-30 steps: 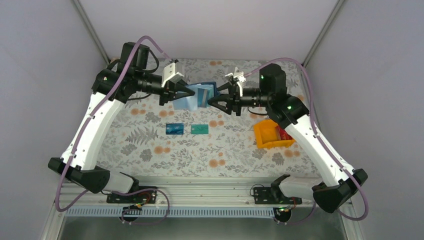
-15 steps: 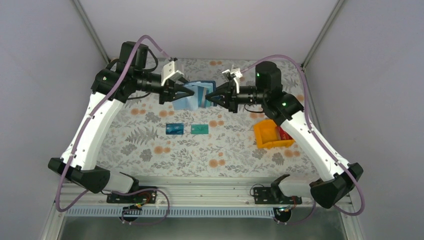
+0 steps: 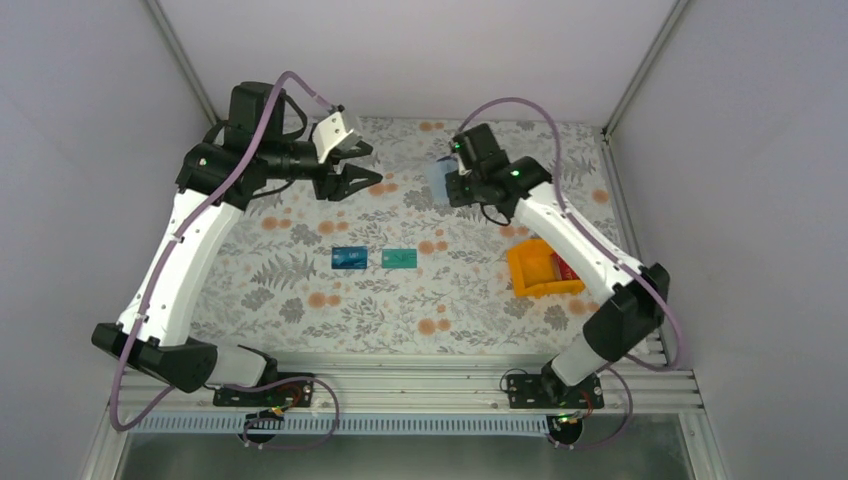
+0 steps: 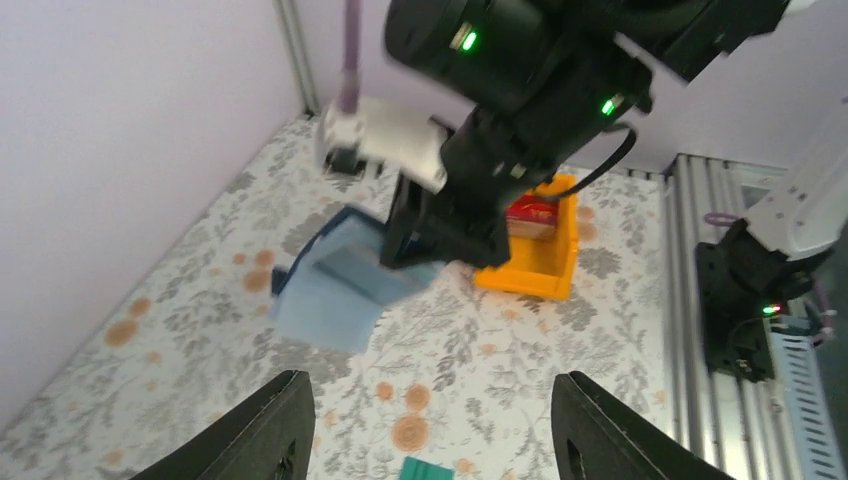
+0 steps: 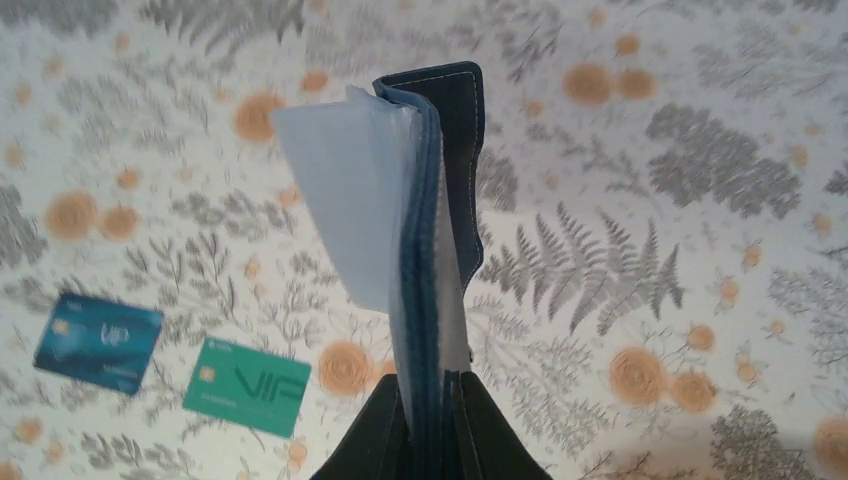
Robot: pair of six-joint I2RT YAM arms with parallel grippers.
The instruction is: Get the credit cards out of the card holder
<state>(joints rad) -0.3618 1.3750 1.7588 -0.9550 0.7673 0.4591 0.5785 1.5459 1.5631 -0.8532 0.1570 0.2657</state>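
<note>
The card holder hangs folded, navy outside and light blue inside, with my right gripper shut on its upper edge above the table. From overhead it shows as a pale blue patch at the right gripper. In the left wrist view the card holder hangs from that gripper, well ahead of my left gripper. The left gripper stands open and empty to the holder's left. Two credit cards lie flat mid-table: a blue one and a teal one. A red card lies in the bin.
An orange plastic bin stands on the right of the floral table cover. Pale enclosure walls close the back and both sides. A metal rail with the arm bases runs along the near edge.
My left gripper has opened, let go of the card holder and drawn back left. The right arm has turned its wrist downward and carries the holder alone.
</note>
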